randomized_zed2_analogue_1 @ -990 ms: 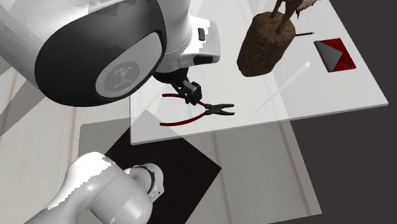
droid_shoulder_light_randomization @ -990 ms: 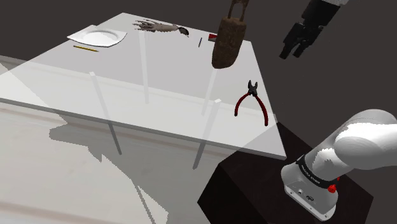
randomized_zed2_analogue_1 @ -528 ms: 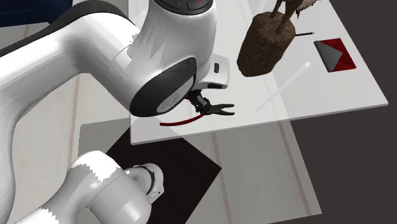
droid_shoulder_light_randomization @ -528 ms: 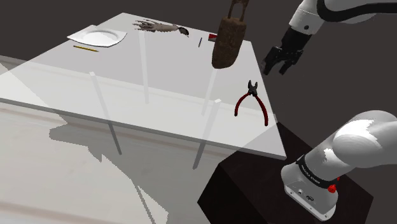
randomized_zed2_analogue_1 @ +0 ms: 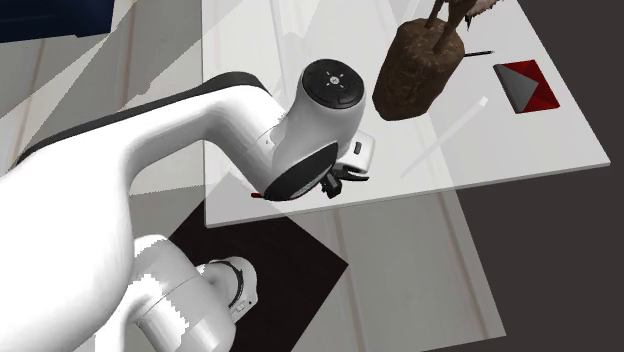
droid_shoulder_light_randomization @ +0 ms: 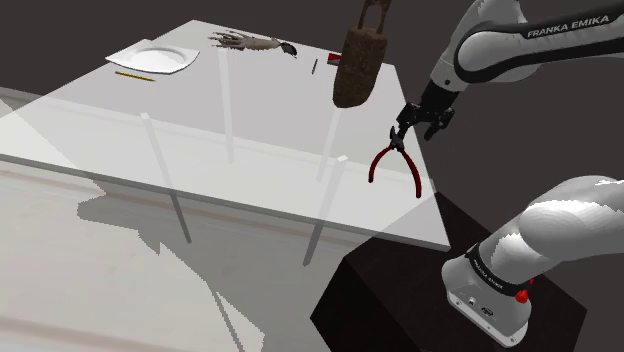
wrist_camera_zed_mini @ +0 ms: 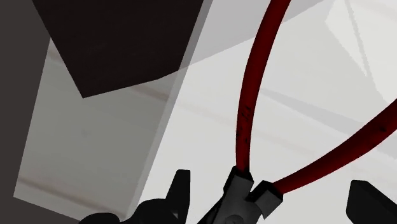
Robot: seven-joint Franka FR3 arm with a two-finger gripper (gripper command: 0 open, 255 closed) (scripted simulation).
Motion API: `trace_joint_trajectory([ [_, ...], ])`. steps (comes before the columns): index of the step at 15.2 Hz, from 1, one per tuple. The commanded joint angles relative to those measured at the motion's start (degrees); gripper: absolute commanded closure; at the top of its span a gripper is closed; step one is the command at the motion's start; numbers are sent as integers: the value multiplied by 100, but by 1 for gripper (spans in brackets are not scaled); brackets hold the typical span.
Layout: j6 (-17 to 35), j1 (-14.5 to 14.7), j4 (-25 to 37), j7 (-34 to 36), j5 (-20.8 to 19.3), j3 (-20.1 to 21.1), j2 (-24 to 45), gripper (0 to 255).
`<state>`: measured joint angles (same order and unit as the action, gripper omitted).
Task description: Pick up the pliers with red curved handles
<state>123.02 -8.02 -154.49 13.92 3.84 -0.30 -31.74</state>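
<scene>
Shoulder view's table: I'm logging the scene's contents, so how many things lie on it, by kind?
Pliers with red handles: 1
White plate: 1
Yellow pencil: 1
Brown block: 1
Grey claw-like thing: 1
Small dark stick: 1
Red-and-grey flat item: 1
Total: 7
</scene>
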Motion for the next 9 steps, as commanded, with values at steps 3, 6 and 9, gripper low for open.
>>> trace_joint_trajectory([
  [3, 572, -56, -199, 96, 22, -4, 367, 0],
  [6, 867, -47, -324, 75, 40, -6, 537, 0],
  [9, 1126, -38, -423, 54, 57, -9, 697, 0],
])
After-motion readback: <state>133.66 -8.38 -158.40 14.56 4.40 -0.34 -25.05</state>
